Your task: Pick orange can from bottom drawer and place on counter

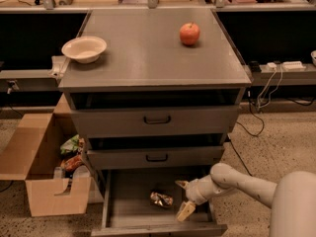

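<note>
- The orange can (161, 198) lies on the floor of the open bottom drawer (129, 210), about midway across it and just to the left of the pincer (183, 197).
- The pincer is down inside the same drawer, near its right wall, with its fingers (186, 211) spread apart: one points toward the back of the drawer, the other toward the front. The gap between them faces the can, and they do not touch it.
- The white arm (244, 181) comes in from the right, over the drawer's right edge.
- Nothing lies between the pincer and the can. The middle drawer (156, 157), with its black handle, hangs just above the rear part of the bottom drawer.
- Above that is the top drawer (157, 120). On the grey desk (148, 58) rest a red-orange apple (189, 33), to the right at the back, and a pale bowl (84, 49) on the left.
- An open cardboard box (34, 174) stands on the floor left of the cabinet.
- The can is small, crumpled and shiny, orange-brown with silvery glints.
</note>
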Available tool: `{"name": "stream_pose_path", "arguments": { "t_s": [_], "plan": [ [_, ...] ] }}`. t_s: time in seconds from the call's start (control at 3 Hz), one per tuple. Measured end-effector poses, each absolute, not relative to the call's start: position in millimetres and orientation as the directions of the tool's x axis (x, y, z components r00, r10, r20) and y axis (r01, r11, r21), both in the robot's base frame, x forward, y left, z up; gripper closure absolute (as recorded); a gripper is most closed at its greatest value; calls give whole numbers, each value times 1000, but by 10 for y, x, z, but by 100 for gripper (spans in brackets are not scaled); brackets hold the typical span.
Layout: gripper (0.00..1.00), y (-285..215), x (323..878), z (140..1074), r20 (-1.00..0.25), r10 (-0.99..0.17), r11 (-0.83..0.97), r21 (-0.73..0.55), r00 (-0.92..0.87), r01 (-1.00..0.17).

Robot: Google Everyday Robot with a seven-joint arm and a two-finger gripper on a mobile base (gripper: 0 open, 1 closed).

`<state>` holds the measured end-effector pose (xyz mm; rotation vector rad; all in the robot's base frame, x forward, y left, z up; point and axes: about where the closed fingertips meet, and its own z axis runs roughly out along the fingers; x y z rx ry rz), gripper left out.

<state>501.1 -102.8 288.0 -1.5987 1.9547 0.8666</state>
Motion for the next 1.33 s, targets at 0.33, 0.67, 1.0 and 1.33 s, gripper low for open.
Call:
{"name": "stream_pose_path", "arguments": {
  "t_s": [0.33,0.67,1.0,1.33],
  "plan": [
    [0,-927,5230,2624,-720,-667,131,140,-191,-981],
    [0,-773,5495,2337,-745,-646,148,88,-164,-985],
    [0,-643,5630,2157,-753,-641,147,69,-149,-987],
    [0,-472,5758,1839,-733,-666,146,57,-140,-988]
  ]
}}
